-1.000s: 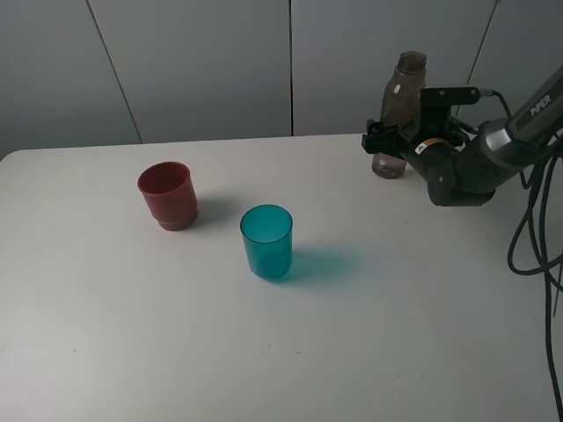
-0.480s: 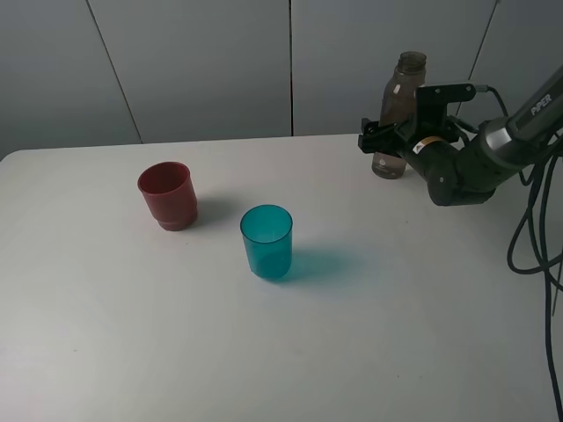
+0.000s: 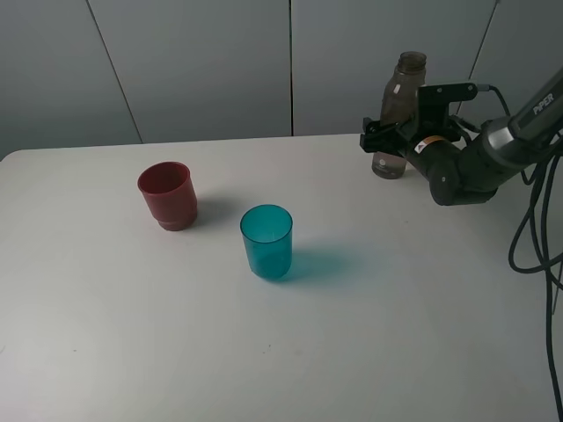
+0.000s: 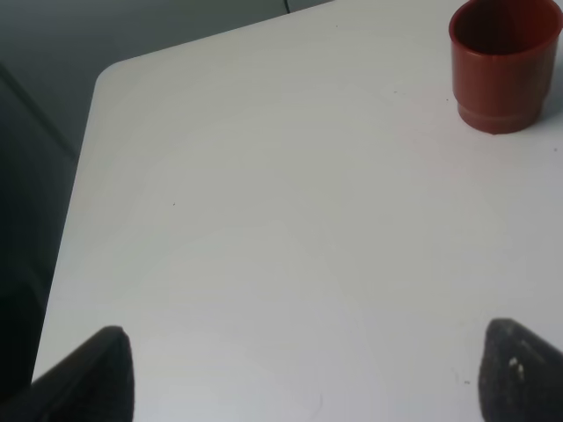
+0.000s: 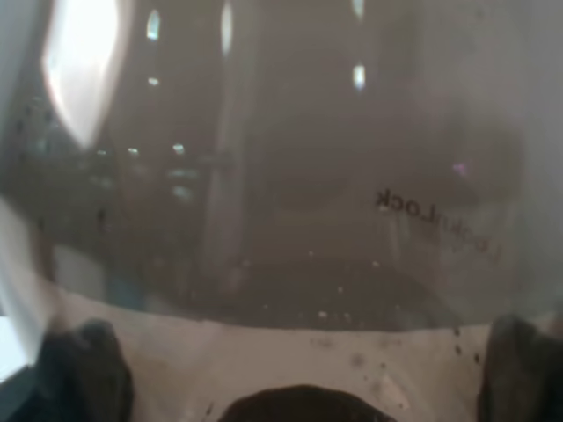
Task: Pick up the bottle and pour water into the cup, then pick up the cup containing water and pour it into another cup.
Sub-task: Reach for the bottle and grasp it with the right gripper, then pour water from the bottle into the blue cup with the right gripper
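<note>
The smoky grey-brown bottle (image 3: 400,92) stands upright at the far right of the white table (image 3: 396,334). My right gripper (image 3: 380,141) is open, with one jaw on each side of the bottle's lower body. In the right wrist view the bottle (image 5: 281,176) fills the frame between the two fingertips of that gripper (image 5: 299,374). The teal cup (image 3: 266,242) stands near the middle of the table. The dark red cup (image 3: 167,195) stands to its left and farther back, and shows in the left wrist view (image 4: 504,66). My left gripper (image 4: 312,365) is open and empty over bare table.
Black cables (image 3: 541,229) hang off the right arm at the table's right side. A grey panelled wall runs behind the table. The table's left edge and rounded corner (image 4: 84,167) show in the left wrist view.
My right gripper has shifted slightly around the bottle. The bottle and both cups have not moved.
</note>
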`<move>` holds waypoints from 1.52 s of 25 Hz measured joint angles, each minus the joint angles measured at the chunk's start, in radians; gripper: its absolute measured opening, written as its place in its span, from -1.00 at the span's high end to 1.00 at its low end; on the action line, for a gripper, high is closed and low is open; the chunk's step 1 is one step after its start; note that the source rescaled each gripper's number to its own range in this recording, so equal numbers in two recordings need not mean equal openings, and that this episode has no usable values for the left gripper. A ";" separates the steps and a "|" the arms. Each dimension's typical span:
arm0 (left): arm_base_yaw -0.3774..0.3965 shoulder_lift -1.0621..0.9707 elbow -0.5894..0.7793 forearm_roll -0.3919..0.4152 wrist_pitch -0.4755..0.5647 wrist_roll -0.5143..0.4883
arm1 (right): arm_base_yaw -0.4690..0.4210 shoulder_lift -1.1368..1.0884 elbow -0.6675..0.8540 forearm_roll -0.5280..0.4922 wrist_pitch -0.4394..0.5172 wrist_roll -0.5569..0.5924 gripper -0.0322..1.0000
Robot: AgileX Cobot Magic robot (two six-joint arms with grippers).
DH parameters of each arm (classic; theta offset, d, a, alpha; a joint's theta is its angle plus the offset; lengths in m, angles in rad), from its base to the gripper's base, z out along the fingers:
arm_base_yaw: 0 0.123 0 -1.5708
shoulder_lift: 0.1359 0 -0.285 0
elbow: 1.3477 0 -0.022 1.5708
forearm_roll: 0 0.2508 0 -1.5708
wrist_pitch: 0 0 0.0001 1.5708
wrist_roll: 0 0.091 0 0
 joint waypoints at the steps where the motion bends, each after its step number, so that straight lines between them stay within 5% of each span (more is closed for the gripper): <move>1: 0.000 0.000 0.000 0.000 0.000 0.000 | 0.000 0.000 0.000 0.000 0.000 0.000 0.07; 2: 0.000 0.000 0.000 0.000 0.000 0.000 | 0.000 0.000 0.000 0.000 -0.002 0.000 0.94; 3: 0.000 0.000 0.000 0.000 0.000 0.000 | 0.000 0.000 0.000 0.000 -0.002 0.000 0.82; 13: 0.000 0.000 0.000 0.000 0.000 0.000 | 0.000 -0.014 0.013 -0.011 0.002 0.025 0.84; 26: 0.000 0.000 0.000 0.000 0.000 0.002 | 0.004 -0.294 0.268 -0.106 0.054 -0.021 0.84; 38: 0.000 0.000 0.000 0.000 0.000 0.002 | 0.236 -0.413 0.387 -0.044 0.082 -0.223 0.84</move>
